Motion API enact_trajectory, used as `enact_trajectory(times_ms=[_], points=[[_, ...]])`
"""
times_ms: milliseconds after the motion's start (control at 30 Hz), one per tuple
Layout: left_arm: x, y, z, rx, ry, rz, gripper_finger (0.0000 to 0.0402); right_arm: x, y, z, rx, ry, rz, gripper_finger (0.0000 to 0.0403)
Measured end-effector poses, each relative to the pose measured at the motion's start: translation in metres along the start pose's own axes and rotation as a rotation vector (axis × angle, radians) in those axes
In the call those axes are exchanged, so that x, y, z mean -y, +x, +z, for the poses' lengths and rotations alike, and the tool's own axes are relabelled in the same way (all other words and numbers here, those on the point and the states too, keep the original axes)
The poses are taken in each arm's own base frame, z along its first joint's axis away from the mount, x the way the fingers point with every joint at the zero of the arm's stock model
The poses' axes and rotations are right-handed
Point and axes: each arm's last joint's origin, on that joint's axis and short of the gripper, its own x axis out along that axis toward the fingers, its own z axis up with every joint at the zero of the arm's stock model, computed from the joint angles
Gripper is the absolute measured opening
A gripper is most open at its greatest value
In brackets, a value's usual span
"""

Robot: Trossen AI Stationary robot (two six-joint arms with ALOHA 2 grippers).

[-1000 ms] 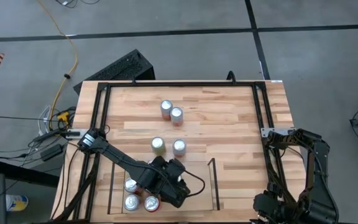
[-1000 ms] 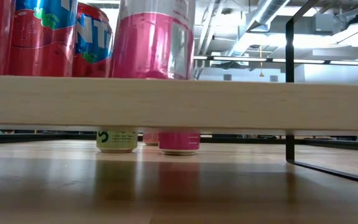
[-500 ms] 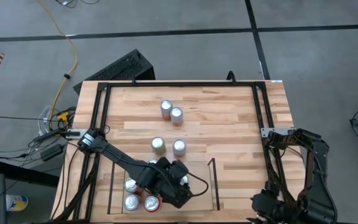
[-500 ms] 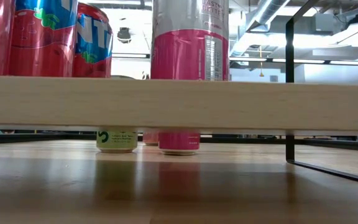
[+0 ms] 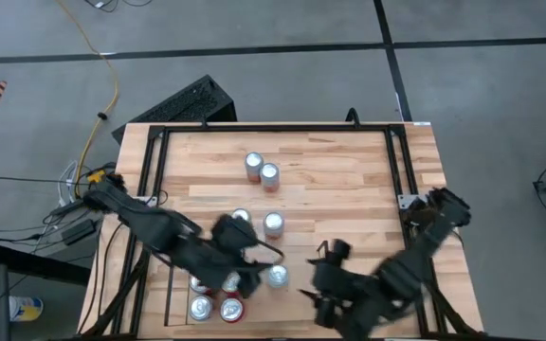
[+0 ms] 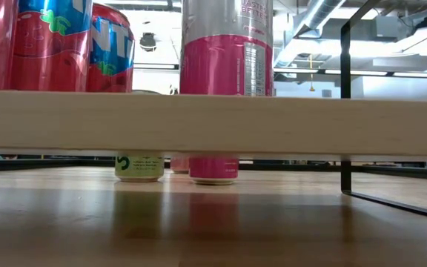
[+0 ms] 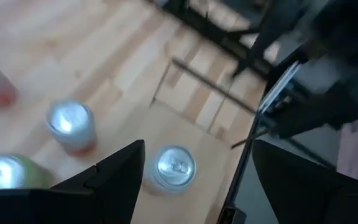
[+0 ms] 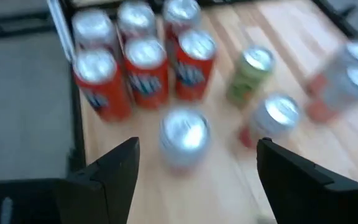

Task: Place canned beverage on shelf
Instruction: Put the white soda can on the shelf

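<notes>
My left gripper (image 5: 245,248) hangs with fingers apart and empty over the shelf (image 5: 321,248), above the red cans (image 5: 200,308) at its left end. Just right of it, the pink can (image 5: 277,277) stands upright on the shelf floor, just shifted to the right. My right gripper (image 5: 322,284), fingers also apart and empty, hovers over the shelf's right side.

1. Black box (image 5: 186,101) lay on the grey floor just beyond the wooden table (image 5: 349,180), off its far-left corner.
2. Yellow cable (image 5: 108,71) ran over the floor left of the box.
3. Ceiling ducts (image 6: 319,15) showed beyond the table.
</notes>
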Motion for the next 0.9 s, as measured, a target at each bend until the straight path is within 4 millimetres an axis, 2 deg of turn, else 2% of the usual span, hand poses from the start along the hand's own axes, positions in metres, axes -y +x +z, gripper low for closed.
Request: enact_trajectory(times_ms=[67,233,400,533,700,900], points=[[-0.006,-0.026,0.008,0.04,0.024,-0.023,0.0281,0.0,0.014,0.014,0.045,0.012,0.029,0.0297],[-0.027,-0.091,0.023,0.122,0.061,-0.073,0.0281,0.011,0.042,0.032,0.036,0.138,0.026,0.0297],[-0.047,-0.132,0.025,0.188,0.102,-0.06,0.0281,0.003,0.076,0.025,0.011,0.162,-0.011,0.0297],[-0.061,-0.151,0.024,0.19,0.136,-0.038,0.0281,-0.004,0.099,0.015,-0.024,0.184,-0.035,0.0297],[-0.07,-0.161,0.021,0.168,0.15,-0.029,0.0281,-0.012,0.127,0.001,-0.064,0.195,-0.087,0.0297],[-0.071,-0.16,0.018,0.153,0.186,-0.009,0.0281,-0.01,0.13,0.001,-0.06,0.223,-0.147,0.0297]])
